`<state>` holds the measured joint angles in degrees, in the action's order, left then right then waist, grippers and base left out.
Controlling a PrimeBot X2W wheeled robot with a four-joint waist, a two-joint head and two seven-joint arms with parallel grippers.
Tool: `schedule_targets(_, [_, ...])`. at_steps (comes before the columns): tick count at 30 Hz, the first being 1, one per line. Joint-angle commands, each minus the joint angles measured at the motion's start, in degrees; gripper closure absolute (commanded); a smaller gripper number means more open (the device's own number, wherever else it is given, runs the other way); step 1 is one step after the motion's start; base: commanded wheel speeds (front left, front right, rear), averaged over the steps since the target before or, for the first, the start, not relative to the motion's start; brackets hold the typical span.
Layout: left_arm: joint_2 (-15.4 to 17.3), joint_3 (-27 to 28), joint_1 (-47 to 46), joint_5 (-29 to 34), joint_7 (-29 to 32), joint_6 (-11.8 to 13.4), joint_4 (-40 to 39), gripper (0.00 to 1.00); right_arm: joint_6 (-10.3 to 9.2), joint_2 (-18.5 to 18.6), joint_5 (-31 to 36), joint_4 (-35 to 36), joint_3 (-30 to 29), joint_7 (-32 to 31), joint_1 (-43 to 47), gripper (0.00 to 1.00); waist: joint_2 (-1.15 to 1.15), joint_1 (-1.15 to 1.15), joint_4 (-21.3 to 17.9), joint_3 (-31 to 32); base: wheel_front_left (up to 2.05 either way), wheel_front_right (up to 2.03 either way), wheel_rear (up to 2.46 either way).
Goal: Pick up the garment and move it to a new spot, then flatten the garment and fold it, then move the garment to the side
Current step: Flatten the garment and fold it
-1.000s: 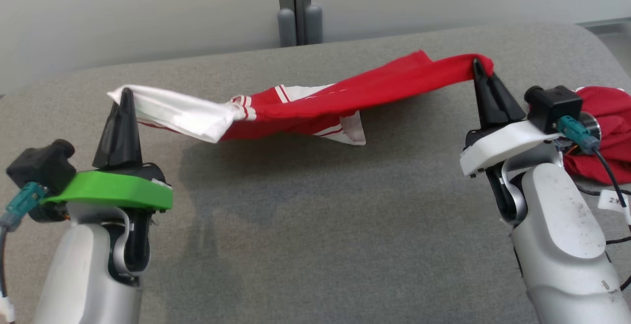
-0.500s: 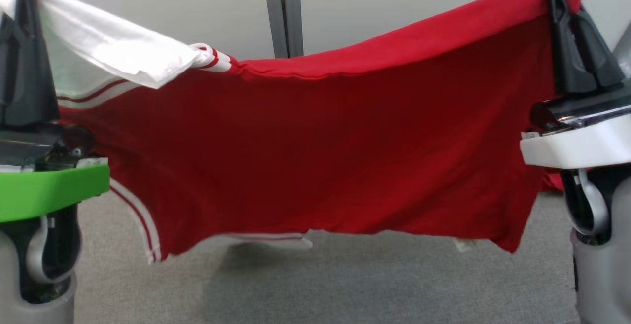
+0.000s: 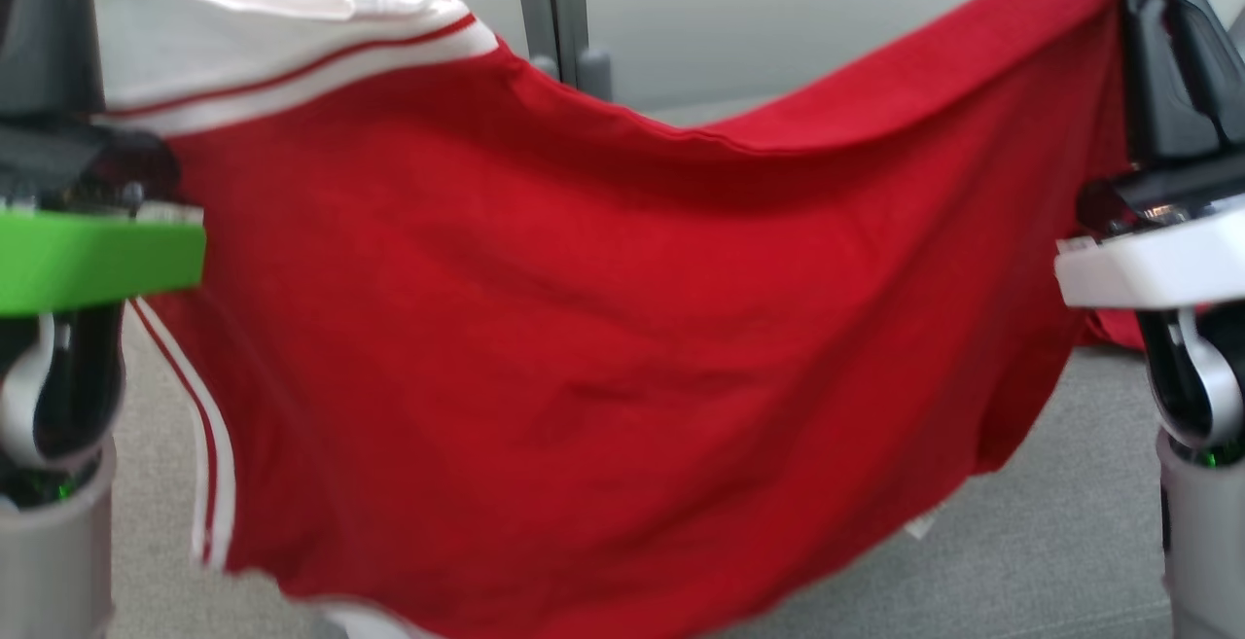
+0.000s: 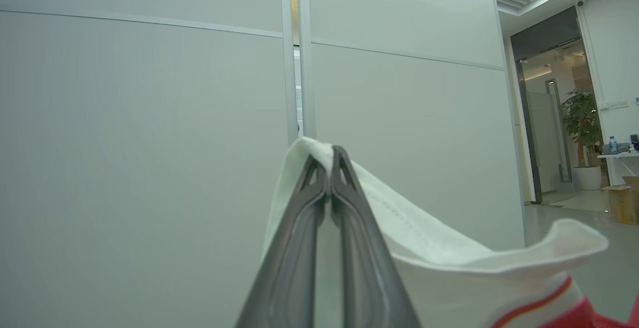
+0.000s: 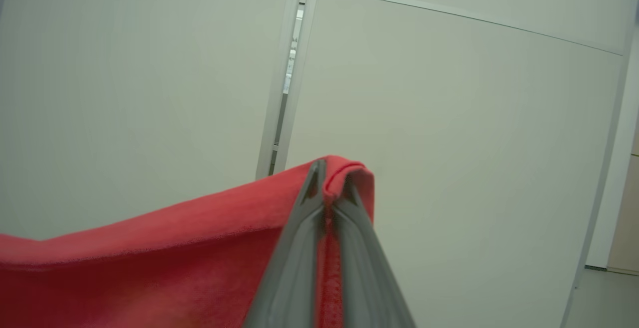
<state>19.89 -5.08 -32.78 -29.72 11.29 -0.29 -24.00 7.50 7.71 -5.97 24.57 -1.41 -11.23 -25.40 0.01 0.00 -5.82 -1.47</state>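
While the red garment (image 3: 603,328) hangs spread like a curtain across the head view, well above the grey table (image 3: 1070,561) along most of its hem, each upper corner is pinched between closed fingers. The left gripper (image 4: 328,154), at 9 o'clock in the head view, has its fingers shut on the white sleeve (image 4: 449,268). The right gripper (image 5: 330,170), at 3 o'clock, clamps a small fold of the red edge. Between them the top edge sags toward the middle, and the hem at 6 o'clock runs off the picture, so I cannot tell whether it touches the table there.

The likeliest failure is a lost corner. Both holds sit right at the fingertips with little cloth inside them, so a sharp pull apart or a quick swing could slide one free and drop that side in a heap. A second risk is a crooked landing. The left hold is on the sleeve, not the body, so the sleeve may tuck under as the cloth comes down. With the top edge slack, the hem could also crumple on contact and leave folds to smooth out.
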Motion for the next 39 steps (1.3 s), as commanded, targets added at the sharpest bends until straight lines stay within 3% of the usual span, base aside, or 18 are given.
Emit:
schedule_targets(1, [0.4, -0.2, -2.6, 0.4, 0.1, -0.5, 1.8, 1.0, -0.03, 1.0, -0.2, -1.9, 0.7, 0.6, -2.5, 1.0, -0.01, 0.0, 0.5, -5.9, 0.0, 0.0, 0.0])
schedule_targets(7, [2.9, -3.2, -17.8, 5.2, 0.3, -3.0, 13.6, 1.0, -0.04, 3.2, 1.1, -15.4, 4.7, 3.4, -19.0, 1.0, -0.01, 0.0, 0.8, -15.6, 0.0, 0.0, 0.0])
schedule_targets(11, [3.2, -6.3, -30.6, 10.1, -1.7, -4.3, 25.0, 1.0, -0.04, 4.0, 5.8, -26.9, 7.3, 7.5, -33.2, 1.0, -0.01, 0.0, 1.7, -21.5, 0.0, 0.0, 0.0])
schedule_targets(18, [-1.9, -9.8, -49.1, 15.4, -11.1, -3.5, 44.0, 1.0, -0.06, 1.6, 14.7, -47.8, 6.3, 15.1, -54.0, 1.0, -0.01, 0.0, 4.4, -28.2, 0.0, 0.0, 0.0])
schedule_targets(23, [-7.2, -10.1, -55.3, 14.7, -20.1, -2.5, 54.8, 1.0, -0.06, 0.0, 22.5, -60.0, 1.5, 20.7, -61.2, 1.0, -0.01, 0.0, 7.5, -32.4, 0.0, 0.0, 0.0])
schedule_targets(31, [-11.1, -9.5, -48.3, 10.3, -25.9, -5.0, 59.8, 1.0, -0.06, -2.6, 26.2, -70.0, -5.1, 25.5, -55.7, 1.0, -0.01, 0.0, 9.3, -35.8, 0.0, 0.0, 0.0])
schedule_targets(36, [-11.2, -8.6, -39.3, 8.5, -26.5, -6.2, 55.9, 1.0, -0.06, -3.7, 24.1, -72.1, -6.5, 26.4, -50.4, 1.0, -0.01, 0.0, 8.7, -35.9, 0.0, 0.0, 0.0])
schedule_targets(39, [-10.9, -7.5, -31.9, 8.2, -26.5, -6.5, 49.9, 1.0, -0.06, -4.1, 20.5, -69.1, -6.4, 26.5, -47.2, 1.0, -0.01, 0.0, 8.1, -35.6, 0.0, 0.0, 0.0])
